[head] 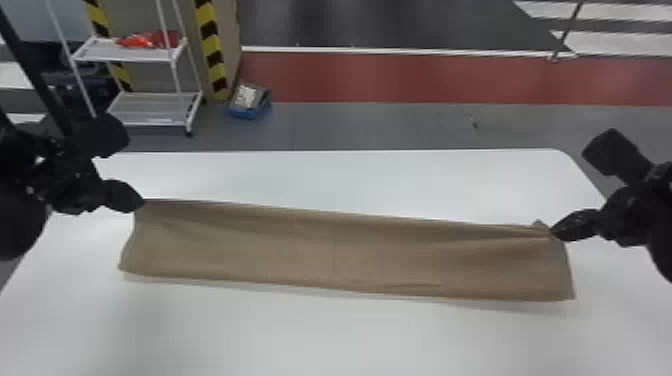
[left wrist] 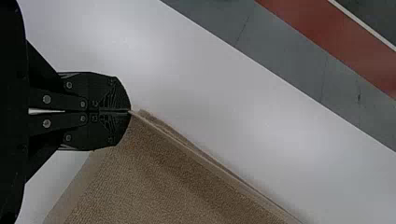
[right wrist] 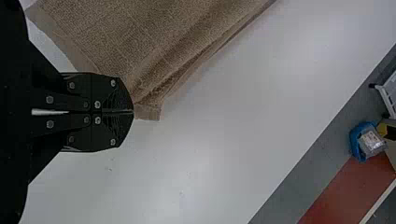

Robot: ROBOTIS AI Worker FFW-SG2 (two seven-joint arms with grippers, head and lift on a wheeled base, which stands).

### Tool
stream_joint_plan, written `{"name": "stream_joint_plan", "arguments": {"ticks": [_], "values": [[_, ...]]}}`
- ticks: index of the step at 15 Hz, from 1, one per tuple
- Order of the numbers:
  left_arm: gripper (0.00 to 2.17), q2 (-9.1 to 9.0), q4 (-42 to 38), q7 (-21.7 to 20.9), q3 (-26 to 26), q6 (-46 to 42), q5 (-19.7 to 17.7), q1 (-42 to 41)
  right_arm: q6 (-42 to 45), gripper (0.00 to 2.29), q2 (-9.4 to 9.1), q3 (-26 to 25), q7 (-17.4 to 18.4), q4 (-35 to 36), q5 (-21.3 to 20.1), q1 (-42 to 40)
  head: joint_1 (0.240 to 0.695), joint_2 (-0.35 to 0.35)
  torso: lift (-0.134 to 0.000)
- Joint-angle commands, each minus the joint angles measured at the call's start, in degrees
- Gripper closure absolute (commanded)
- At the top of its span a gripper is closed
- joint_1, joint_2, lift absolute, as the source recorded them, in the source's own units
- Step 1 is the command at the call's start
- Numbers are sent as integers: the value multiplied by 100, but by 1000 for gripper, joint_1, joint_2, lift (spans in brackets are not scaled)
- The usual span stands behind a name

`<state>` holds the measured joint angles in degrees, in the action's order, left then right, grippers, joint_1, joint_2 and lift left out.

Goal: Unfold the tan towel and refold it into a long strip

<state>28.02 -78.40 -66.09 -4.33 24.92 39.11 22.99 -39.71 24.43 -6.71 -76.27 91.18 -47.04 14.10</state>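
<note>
The tan towel (head: 345,252) stretches as a long strip across the white table, its far edge running between both grippers and its near edge hanging lower. My left gripper (head: 142,202) is at its far left corner, my right gripper (head: 554,232) at its far right corner. In the left wrist view, the left gripper (left wrist: 130,111) is shut on a corner of the towel (left wrist: 154,172). The right wrist view has the right gripper (right wrist: 133,112) shut on the other corner, where a small flap of the towel (right wrist: 149,46) sticks out past the fingertips.
The white table (head: 320,335) extends around the towel on every side. Beyond its far edge, on the floor, are a white shelf cart (head: 150,110) with red items and a blue bin (head: 250,112) beside a striped post (head: 212,50).
</note>
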Motion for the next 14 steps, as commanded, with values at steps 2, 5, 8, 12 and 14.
{"name": "stream_joint_plan", "arguments": {"ticks": [2,5,8,12,14], "values": [[1430,-7,0,0,-15,0,9,3,54,1160,-44,135,25,-118,-113,49,695,-37,-125],[1430,-7,0,-9,-15,0,9,-5,-227,-1,-97,223,570,-118,-280,22,695,-36,-125],[1430,-16,0,0,-33,0,0,-23,-297,26,-105,214,886,-82,-333,-74,695,-52,-125],[805,-60,-176,334,143,35,-211,-252,-631,46,-79,-41,939,594,-254,-479,695,-63,-125],[-2,-60,-501,694,424,35,-466,-603,-701,53,-61,-331,939,1148,-227,-918,695,-64,-125]]}}
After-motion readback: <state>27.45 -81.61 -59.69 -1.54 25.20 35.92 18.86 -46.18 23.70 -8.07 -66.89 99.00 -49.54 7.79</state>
